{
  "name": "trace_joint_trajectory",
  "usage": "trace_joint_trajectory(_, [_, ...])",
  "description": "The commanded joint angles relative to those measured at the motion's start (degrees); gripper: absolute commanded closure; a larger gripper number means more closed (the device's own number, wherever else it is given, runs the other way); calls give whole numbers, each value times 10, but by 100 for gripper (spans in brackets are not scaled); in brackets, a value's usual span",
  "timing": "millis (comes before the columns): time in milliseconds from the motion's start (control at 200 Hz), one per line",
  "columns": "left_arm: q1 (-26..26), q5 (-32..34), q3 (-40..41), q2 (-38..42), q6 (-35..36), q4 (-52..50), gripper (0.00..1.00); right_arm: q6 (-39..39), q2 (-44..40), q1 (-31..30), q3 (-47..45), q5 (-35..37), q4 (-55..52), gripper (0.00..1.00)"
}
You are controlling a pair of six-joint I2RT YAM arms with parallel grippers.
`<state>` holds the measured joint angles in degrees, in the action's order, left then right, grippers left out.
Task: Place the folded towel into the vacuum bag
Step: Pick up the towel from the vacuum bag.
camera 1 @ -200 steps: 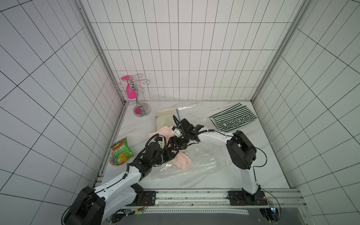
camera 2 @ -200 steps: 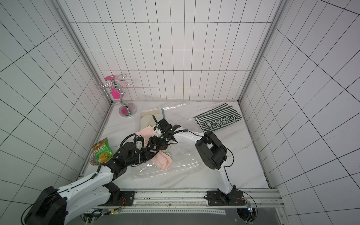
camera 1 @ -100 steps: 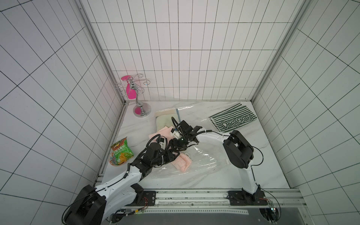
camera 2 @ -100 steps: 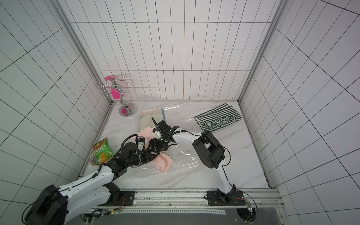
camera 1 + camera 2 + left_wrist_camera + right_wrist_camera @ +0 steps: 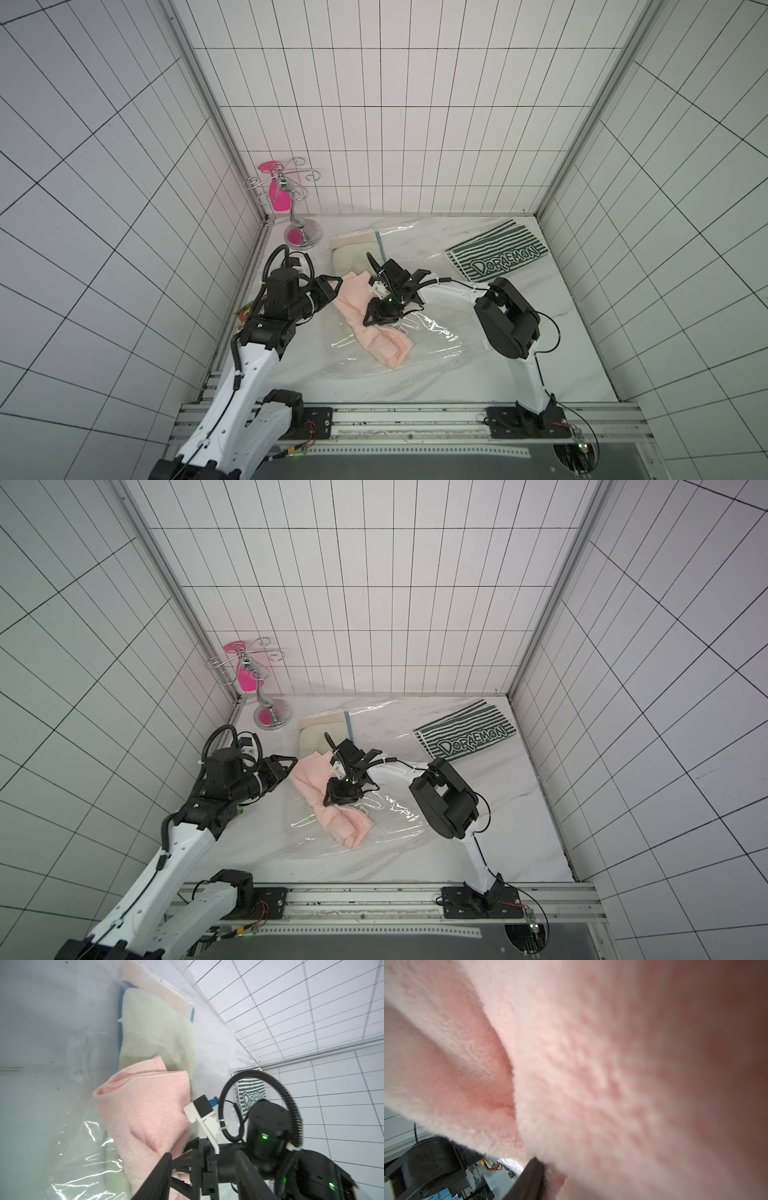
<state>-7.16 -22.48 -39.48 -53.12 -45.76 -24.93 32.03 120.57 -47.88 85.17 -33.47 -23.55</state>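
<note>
**Top views.** In both top views the right gripper [image 5: 371, 321] [image 5: 330, 800] sits on the middle of the pink folded towel [image 5: 386, 338] [image 5: 345, 818]. Its fingertips are sunk in the cloth, and I cannot tell whether they are clamped on it. One towel end reaches just beside the left gripper [image 5: 337, 284] [image 5: 293, 762], whose jaws stand apart. The other end lies past the right gripper over the vacuum bag [image 5: 432, 345] [image 5: 395, 825]. Whether it is inside the film or on top cannot be told.

**Left wrist.** The left gripper [image 5: 203, 1154] is spread, and the right arm's gripper shows through the gap. The towel [image 5: 141, 1109] rises just ahead of the fingers, its folds gathering toward the right gripper. Glinting bag film [image 5: 62, 1147] lies beside it. A cream towel [image 5: 158, 1028] lies beyond.

**Right wrist.** The towel [image 5: 591, 1064] fills the view, pressed against one dark finger [image 5: 529, 1176]. The second finger is hidden, so the grip is unconfirmed.
</note>
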Motion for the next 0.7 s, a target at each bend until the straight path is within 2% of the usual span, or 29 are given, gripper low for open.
trace_joint_trajectory(0, [3, -40, 31, -53, 11, -14, 51, -7, -8, 0, -35, 22, 2, 57])
trace_joint_trajectory(115, [3, -43, 58, -58, -2, 26, 53, -2, -31, -2, -53, 5, 25, 53])
trace_joint_trajectory(250, [2, -39, 86, -89, -15, 114, 52, -19, -35, -23, -44, 33, 16, 37])
trace_joint_trajectory(350, [1, -62, 64, -144, -28, 143, 54, -30, -33, -38, -45, 66, 5, 28])
trace_joint_trajectory(695, [-6, -81, 71, -199, -45, 196, 57, -40, -52, -74, -8, 117, -41, 18])
